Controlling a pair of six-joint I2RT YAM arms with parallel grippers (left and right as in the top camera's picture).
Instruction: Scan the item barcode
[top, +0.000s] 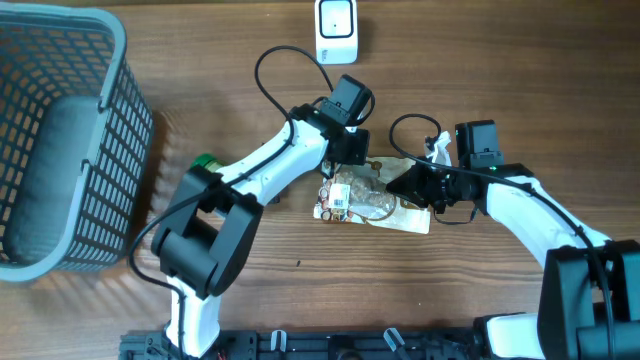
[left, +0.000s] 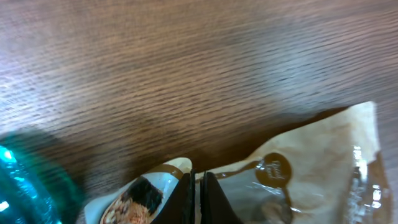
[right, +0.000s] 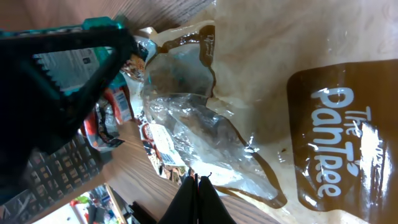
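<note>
Snack bag (top: 375, 200) lies flat on the counter (top: 480, 70), mid-frame between both arms and below the white scanner (top: 337, 30). We see the left jaws closed, tips down at the bag's upper-left edge. The right jaws are closed too, tips by its clear window. We cannot tell if either pinches the film. Grey basket (top: 100, 60) sits far left, well apart.
</note>
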